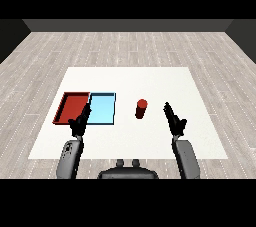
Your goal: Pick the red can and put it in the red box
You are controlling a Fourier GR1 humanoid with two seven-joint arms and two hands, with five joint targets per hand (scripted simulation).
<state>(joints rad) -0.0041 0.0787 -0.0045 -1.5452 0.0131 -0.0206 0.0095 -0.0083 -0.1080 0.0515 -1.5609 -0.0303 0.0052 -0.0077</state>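
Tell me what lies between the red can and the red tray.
In the head view, the light blue tray lies between the red can and the red tray.

You see a red can [141,108] on the white table [150,78]. Left of the can lie a light blue tray [102,121] and a red tray [62,108].
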